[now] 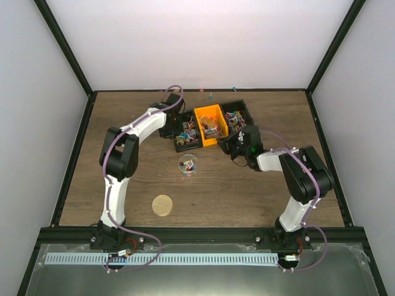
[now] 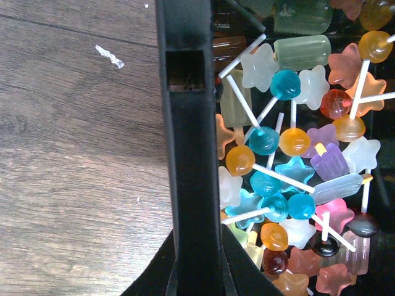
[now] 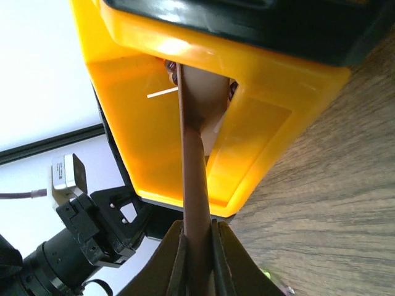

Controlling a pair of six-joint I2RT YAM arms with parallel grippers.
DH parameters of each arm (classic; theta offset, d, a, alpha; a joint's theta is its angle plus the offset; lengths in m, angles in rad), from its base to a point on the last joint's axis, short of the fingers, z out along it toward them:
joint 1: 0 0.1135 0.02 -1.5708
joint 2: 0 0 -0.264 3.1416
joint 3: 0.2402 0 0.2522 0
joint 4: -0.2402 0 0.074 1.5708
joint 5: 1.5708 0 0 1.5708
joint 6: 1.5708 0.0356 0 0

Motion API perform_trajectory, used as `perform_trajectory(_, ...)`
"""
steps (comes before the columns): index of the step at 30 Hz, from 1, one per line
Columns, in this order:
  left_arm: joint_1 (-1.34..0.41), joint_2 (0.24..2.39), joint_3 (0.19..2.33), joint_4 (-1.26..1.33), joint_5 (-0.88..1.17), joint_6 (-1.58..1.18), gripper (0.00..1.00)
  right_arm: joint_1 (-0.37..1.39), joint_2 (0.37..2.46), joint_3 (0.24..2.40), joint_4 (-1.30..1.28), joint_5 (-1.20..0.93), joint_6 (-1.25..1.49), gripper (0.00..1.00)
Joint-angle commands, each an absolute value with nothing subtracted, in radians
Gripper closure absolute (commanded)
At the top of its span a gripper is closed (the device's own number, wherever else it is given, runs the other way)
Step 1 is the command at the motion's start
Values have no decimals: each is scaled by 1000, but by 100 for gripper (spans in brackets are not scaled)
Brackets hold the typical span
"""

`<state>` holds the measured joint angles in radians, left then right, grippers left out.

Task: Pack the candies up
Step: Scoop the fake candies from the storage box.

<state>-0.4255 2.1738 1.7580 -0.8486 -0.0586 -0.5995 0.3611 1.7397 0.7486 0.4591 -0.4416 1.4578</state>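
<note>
The candies (image 2: pixel 290 185) are small sweets in mixed colours, many on white sticks, heaped in a black bin (image 1: pixel 185 137). My left gripper (image 2: pixel 196 246) is shut on that bin's left wall (image 2: pixel 188 123), with the candies just to its right. In the top view the left gripper (image 1: pixel 170 120) is at the bin's far left side. An orange bin (image 1: pixel 210 123) holding more candies lies between the two black bins. My right gripper (image 3: pixel 198 222) is shut on the handle of a scoop that reaches into the orange bin. The right gripper (image 1: pixel 227 143) stands at its front right corner.
A second black bin (image 1: pixel 237 114) with candies stands at the back right. A small clear jar (image 1: pixel 188 164) holding a few candies stands in front of the bins. A round tan disc lid (image 1: pixel 162 205) lies nearer the arm bases. Three stray sweets (image 1: pixel 210 95) lie by the back wall.
</note>
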Motion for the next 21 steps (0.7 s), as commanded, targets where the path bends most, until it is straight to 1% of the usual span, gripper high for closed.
perform_trajectory(1,-439,2212,1764,-841,29,-618,96,377,1737,655,578,-540,1463,99)
perform_trajectory(6,-439,2204,1764,-843,21,-622,96,376,1686,628,596,-552,1459,99)
perform_trajectory(13,-439,2204,1768,-841,19,-624,96,377,1599,595,519,-542,1443,99)
perform_trajectory(21,-439,2203,1772,-843,19,-618,89,376,1497,595,412,-535,1364,99)
